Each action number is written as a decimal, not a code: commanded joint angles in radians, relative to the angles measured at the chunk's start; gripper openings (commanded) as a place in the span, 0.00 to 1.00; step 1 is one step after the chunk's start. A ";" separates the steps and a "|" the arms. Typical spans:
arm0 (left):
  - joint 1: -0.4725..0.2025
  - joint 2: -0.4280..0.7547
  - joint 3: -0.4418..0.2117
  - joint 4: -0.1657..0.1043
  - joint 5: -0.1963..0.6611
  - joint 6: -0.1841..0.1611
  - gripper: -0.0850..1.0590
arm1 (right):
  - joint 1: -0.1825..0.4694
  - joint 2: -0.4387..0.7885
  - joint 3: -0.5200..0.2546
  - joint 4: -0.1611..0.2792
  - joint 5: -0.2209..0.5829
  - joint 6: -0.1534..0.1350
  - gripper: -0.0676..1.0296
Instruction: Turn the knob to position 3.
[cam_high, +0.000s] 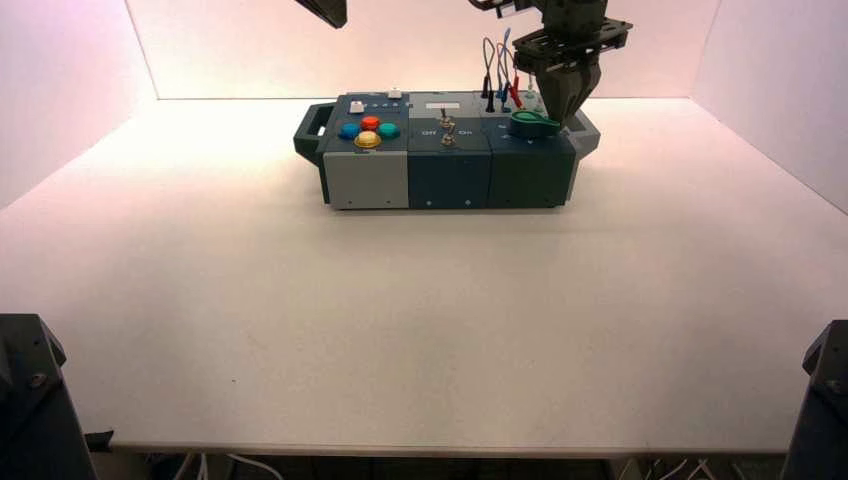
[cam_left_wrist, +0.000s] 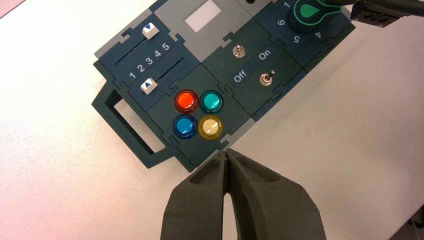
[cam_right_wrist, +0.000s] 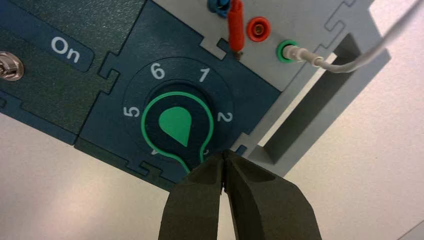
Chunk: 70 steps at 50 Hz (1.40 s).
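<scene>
Dark blue and grey panels, cut with jigsaw-like joints, make up the box (cam_high: 450, 160), which stands at upper centre of the high view on a smooth white table (cam_high: 400, 330).

At the upper left of that view only a dark tip of the left gripper (cam_high: 325, 10) shows; the left wrist view shows it (cam_left_wrist: 227, 160) hovering off the box's edge with its matte, wedge-shaped fingers pressed together. That view alone makes plain two sliders (cam_left_wrist: 149, 57) with white caps beside the numbers 1 to 5, four glossy round buttons in red (cam_left_wrist: 186, 101), teal (cam_left_wrist: 211, 101), blue (cam_left_wrist: 184, 126) and yellow (cam_left_wrist: 210, 127), and two small metal toggle switches (cam_left_wrist: 266, 79) by "Off" and "On".

On the box's right end in the high view sits the knob (cam_high: 533, 124), a green-rimmed, teardrop-shaped dial. The right gripper (cam_high: 565, 100) hangs at its right side. The right wrist view shows the numbered ring: the knob (cam_right_wrist: 179, 126) has its tab pointing down between 2 and a partly hidden number, and the right gripper (cam_right_wrist: 224, 162) has its fingers closed together at the tab's tip. Red and green sockets and a white wire (cam_right_wrist: 350, 57) lie upper right.
</scene>
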 joint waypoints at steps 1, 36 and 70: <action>0.000 -0.029 -0.029 0.000 -0.003 0.005 0.05 | 0.000 -0.025 -0.014 -0.006 -0.011 -0.005 0.04; 0.000 -0.028 -0.029 0.000 -0.005 0.005 0.05 | 0.002 -0.133 0.018 -0.008 0.048 0.031 0.04; 0.009 0.020 -0.005 0.011 -0.081 0.003 0.05 | 0.003 -0.299 0.202 0.083 -0.156 0.025 0.04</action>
